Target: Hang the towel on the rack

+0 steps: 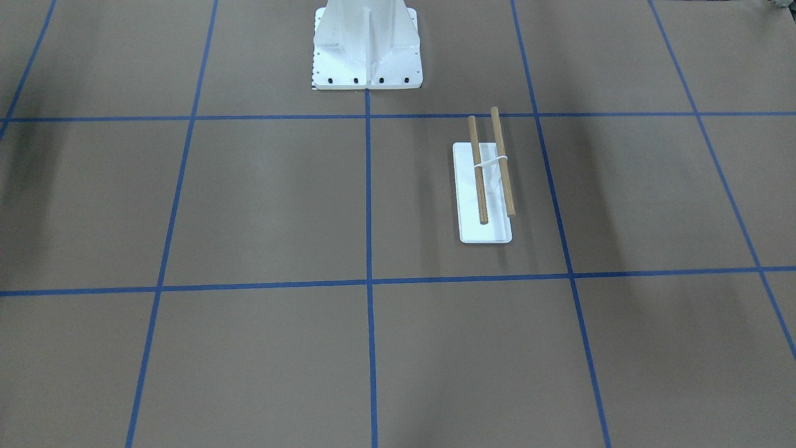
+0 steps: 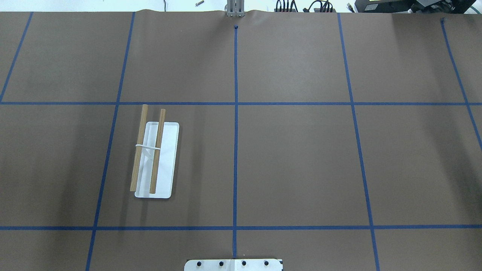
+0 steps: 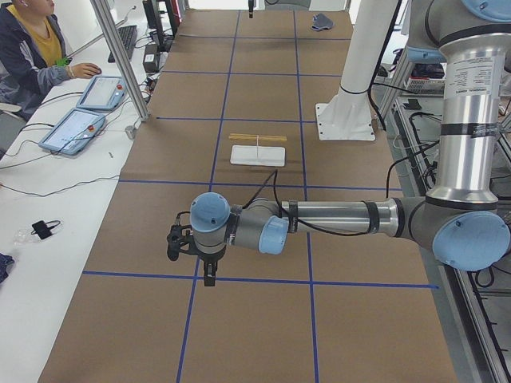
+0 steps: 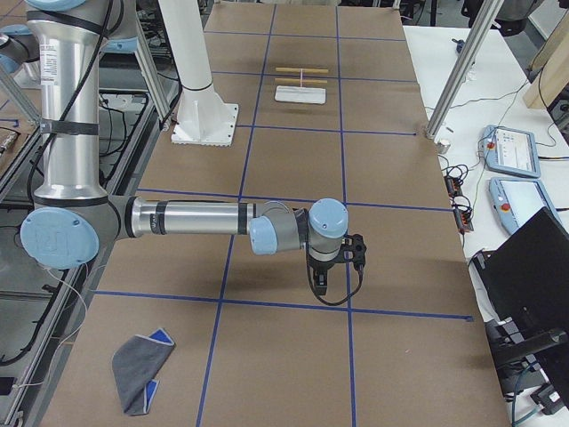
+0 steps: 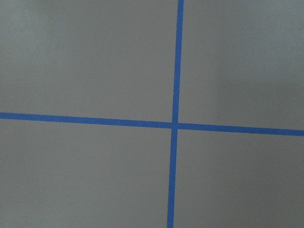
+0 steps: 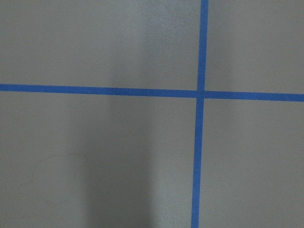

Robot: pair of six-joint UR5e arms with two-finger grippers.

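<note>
We see the towel [image 4: 135,378] crumpled, grey with blue showing, at a worktop [image 4: 284,356] corner. We cannot tell how open the left hand [image 3: 209,278] or right hand [image 4: 322,285] is.

No text, brand or number can be read. A white label [image 3: 465,76] is seen on the left arm [image 3: 335,215] and a second label [image 4: 51,64] on the right arm [image 4: 196,218], but their print is too small. The tablets [image 3: 73,130] are likewise illegible.
</note>
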